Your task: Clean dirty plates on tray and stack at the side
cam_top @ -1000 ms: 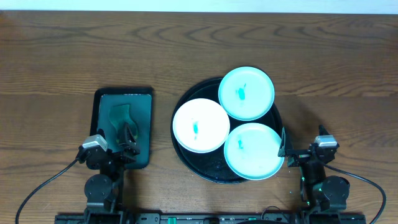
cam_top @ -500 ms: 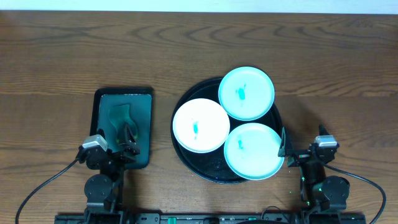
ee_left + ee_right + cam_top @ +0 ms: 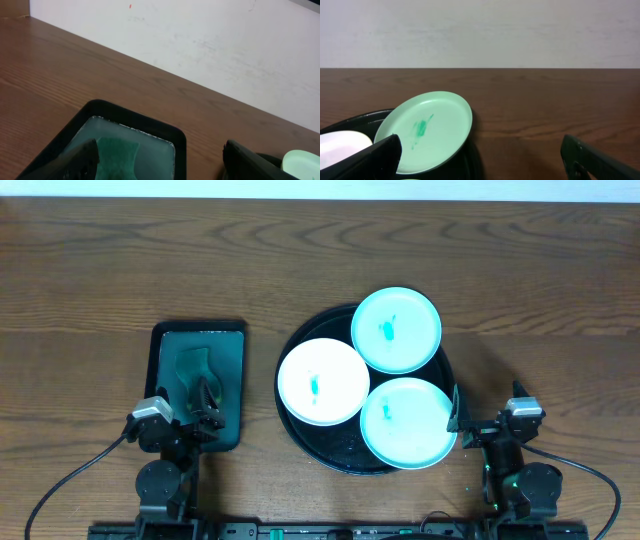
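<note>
All three plates (image 3: 322, 382) lie on the black tray (image 3: 345, 450), teal smears unwiped. Your left gripper (image 3: 203, 408) hangs spread and empty over the dark-green tray (image 3: 160, 380), likely to take the sponge (image 3: 195, 365). Your right gripper (image 3: 462, 420), spread wider and empty, sits beside the nearest mint plate (image 3: 408, 423).

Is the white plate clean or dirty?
Dirty. The white plate has a small teal smear in its middle, and it lies on the black tray.
</note>
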Controlling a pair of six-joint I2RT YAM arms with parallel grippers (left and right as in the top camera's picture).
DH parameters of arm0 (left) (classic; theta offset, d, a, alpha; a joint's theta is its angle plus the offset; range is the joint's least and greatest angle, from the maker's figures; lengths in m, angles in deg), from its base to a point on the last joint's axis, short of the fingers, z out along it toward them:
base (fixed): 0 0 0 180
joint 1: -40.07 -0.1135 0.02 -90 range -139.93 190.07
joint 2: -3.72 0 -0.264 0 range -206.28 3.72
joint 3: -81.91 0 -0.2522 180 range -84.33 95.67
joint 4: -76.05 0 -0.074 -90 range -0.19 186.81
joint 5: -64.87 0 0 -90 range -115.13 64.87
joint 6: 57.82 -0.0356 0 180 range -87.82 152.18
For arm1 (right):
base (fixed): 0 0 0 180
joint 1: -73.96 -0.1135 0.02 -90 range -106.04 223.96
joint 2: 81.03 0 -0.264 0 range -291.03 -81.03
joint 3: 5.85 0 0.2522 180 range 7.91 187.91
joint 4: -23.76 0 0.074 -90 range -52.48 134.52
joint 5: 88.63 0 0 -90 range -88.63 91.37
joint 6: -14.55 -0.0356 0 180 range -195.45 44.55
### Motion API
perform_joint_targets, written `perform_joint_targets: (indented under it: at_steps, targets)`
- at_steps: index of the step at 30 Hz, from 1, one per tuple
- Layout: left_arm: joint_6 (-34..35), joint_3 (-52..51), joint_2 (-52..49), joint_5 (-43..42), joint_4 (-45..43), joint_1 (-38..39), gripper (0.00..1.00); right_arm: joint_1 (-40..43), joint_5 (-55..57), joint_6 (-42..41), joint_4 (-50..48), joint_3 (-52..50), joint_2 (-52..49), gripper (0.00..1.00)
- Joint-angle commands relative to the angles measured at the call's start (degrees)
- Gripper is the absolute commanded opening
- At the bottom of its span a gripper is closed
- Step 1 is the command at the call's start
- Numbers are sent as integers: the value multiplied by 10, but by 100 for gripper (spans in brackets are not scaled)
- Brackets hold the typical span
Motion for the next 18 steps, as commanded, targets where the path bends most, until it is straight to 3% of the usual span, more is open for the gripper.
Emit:
perform_joint_targets:
  at_steps: [1,11,14,18]
  targets:
    - [-7,-7,3,5,28,-2,80,-7,4,-2,3,-1,3,99]
    - [0,-7,2,4,28,-2,80,-7,4,-2,3,-1,3,99]
    - [2,-6,2,-46,29,-2,80,-7,4,-2,3,-1,3,99]
    - [42,11,-28,-48,53,-2,80,-7,3,-2,3,-1,3,99]
